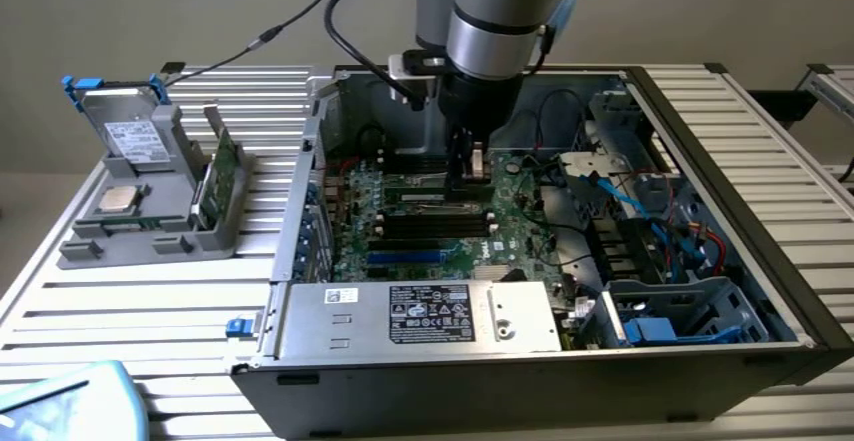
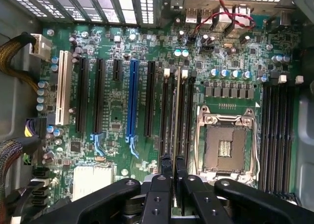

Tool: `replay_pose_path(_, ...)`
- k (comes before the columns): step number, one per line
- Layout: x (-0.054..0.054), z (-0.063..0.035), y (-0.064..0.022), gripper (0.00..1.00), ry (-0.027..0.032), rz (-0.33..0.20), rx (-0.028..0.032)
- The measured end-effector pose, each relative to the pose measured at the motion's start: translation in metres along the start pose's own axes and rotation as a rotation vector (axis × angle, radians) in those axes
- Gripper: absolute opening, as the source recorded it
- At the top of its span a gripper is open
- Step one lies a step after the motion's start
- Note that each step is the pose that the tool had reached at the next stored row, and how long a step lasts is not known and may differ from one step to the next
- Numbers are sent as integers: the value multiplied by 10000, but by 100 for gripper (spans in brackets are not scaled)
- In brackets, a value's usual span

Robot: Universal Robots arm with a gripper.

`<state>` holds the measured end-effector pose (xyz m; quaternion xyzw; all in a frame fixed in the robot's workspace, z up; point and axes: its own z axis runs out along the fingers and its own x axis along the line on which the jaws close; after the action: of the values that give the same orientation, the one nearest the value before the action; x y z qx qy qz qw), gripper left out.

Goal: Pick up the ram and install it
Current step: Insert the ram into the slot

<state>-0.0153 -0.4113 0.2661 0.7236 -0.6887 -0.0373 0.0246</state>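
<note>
From where I stand the arm reaches straight down into the open computer case point(image 1: 787, 291), and the gripper point(image 1: 470, 173) sits low over the motherboard point(image 1: 514, 246), roughly midway between the case's walls. Its pincer point(image 2: 173, 161) is drawn almost together, with only a sliver between the black fingers point(image 2: 166, 166), and it seems to be nipping the ram point(image 2: 176, 116). In the wrist view that shows as a thin pale line, seen edge-on, running along a black memory slot point(image 2: 167, 111). I cannot tell whether the stick is pressed home in the slot or only resting on it. Room is tight here: the CPU socket point(image 2: 228, 145) with its metal frame lies just beside the slot on one side, and the long expansion slots, one of them blue point(image 2: 131, 101), lie near on the other. A further bank of memory slots point(image 2: 277, 131) runs beyond the socket, close to the case wall. In the exterior view, blue and black cables point(image 1: 641, 211) crowd the case on the exterior view's right, and the power supply point(image 1: 414, 316) closes off the near edge. Outside the case, on the exterior view's left, a grey holder point(image 1: 94, 246) stands on the slatted table point(image 1: 134, 321), well apart from the arm, with another green board point(image 1: 218, 171) upright in it.
</note>
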Motion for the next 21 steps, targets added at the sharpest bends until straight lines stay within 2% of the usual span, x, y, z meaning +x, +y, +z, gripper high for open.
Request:
replay_pose_path(13, 3, 178, 3, 14, 101, -91, 21)
replay_pose_path(21, 5, 298, -6, 14, 143, -126, 28)
